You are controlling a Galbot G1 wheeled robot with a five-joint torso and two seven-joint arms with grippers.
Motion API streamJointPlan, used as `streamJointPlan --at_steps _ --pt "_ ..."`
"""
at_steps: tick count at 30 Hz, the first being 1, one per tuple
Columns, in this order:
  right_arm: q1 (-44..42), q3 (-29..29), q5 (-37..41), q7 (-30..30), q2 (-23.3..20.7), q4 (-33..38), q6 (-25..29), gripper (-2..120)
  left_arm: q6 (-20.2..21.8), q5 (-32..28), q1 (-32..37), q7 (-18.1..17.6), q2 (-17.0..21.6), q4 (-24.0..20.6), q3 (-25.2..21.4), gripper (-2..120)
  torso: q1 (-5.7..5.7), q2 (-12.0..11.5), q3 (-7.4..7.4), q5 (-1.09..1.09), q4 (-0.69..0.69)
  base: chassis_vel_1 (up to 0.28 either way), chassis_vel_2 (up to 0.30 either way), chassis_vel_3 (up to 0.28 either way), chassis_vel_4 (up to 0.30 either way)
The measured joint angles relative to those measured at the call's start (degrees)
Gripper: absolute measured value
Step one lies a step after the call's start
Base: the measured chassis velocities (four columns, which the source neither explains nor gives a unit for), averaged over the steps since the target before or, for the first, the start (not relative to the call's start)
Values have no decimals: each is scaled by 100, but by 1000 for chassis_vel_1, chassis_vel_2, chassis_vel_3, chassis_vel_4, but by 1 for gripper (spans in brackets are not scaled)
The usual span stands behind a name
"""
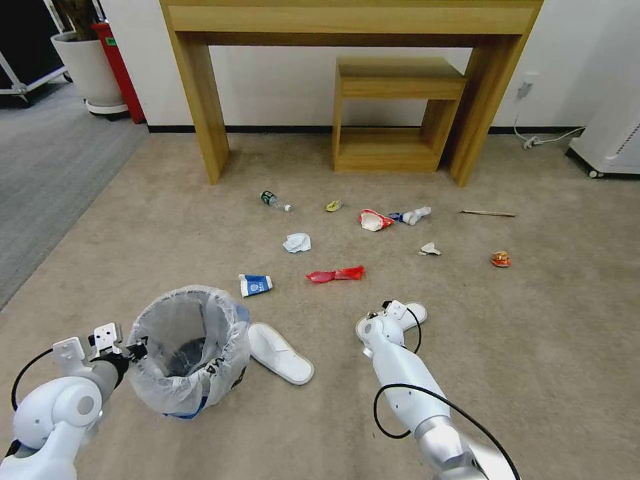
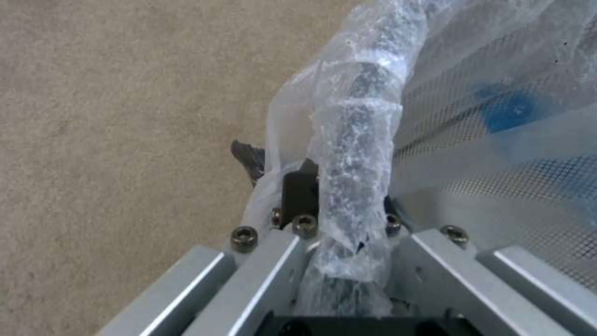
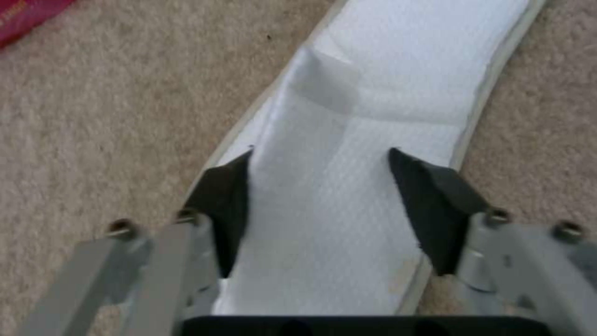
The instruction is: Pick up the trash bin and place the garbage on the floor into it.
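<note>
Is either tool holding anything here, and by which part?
The left tool grips the bin by its bag-wrapped rim. The right tool is open over a slipper, holding nothing.

Bare floor (image 1: 533, 347) right of slipper (image 1: 408, 313); trash bin (image 1: 187, 350) left.

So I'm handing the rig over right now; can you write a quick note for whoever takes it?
Left gripper: fingers shut on the bagged rim of the trash bin.
Right gripper: fingers open, straddling one white slipper on the carpet, not yet gripping it.
Other slipper lies beside the bin.
Done: bin grasped.
Left: both slippers, paper cup, red wrapper, bottle, crumpled paper, stick, crushed can and smaller scraps are on the floor.
</note>
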Motion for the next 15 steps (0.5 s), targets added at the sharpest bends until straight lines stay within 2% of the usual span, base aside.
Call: streamJointPlan --at_steps 2,3,4,5,8,11,14,15 --pt "-5 -2 -27 -20 0 -21 16 50 -5 4 2 8 -5 0 5 1 0 0 0 0 0 0 0 0 0" --pt "-12 -11 -68 -51 -1 -53 41 43 -16 10 5 18 -14 0 13 1 0 0 0 0 0 0 0 0 0" --pt "-12 -11 -68 -51 -1 -53 41 43 -16 10 5 18 -14 0 13 1 0 0 0 0 0 0 0 0 0" --pt "-22 -17 -93 -76 -1 -63 52 36 -20 16 9 26 -17 0 18 1 0 0 0 0 0 0 0 0 0" --pt "-53 -31 -129 -94 -2 -59 65 30 -32 33 16 62 -18 0 23 1 0 0 0 0 0 0 0 0 0" --pt "-108 -74 -163 -122 -2 -21 73 19 -43 55 10 90 -26 2 25 1 0 0 0 0 0 0 0 0 0" --pt "-127 -88 -168 -131 -3 -1 79 14 -45 61 8 95 -32 6 26 1 0 0 0 0 0 0 0 0 0" --pt "-162 -115 -169 -148 -4 43 82 5 -46 70 8 99 -37 12 30 1 0 0 0 0 0 0 0 0 0"
